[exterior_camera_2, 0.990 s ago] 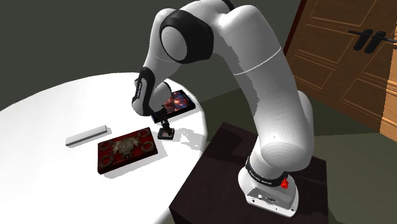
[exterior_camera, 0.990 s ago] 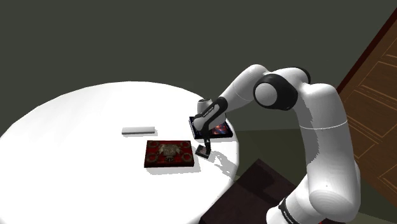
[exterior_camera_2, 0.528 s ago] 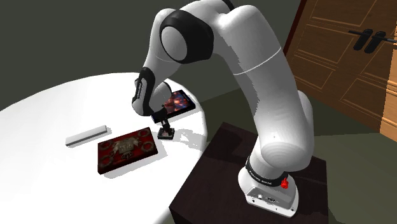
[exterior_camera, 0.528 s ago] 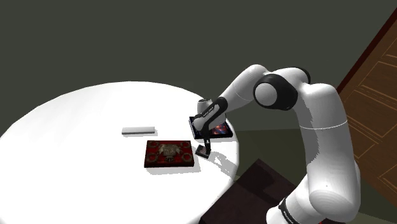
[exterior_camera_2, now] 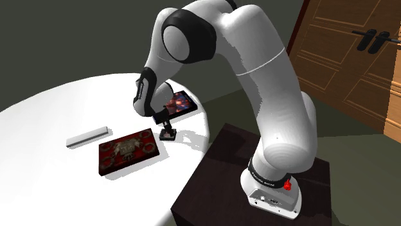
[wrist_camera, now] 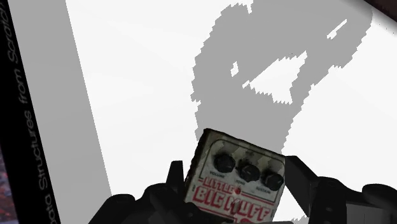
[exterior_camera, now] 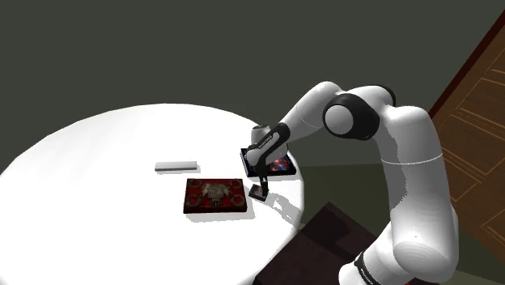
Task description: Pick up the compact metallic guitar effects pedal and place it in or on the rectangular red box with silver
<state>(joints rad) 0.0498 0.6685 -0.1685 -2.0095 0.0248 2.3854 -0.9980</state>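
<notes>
Nothing has visibly moved in the last second: the gripper (exterior_camera: 259,191) stays clamped on the pedal (wrist_camera: 238,178), low over the tabletop (exterior_camera: 105,146), just right of the red box (exterior_camera: 214,195). It is perhaps barely lifted, and the carry is still to come.

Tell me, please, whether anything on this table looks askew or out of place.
Nothing is spilled or damaged. The pedal sits slightly askew in the tool, which clasps it, and the book lies near the table rim.
</notes>
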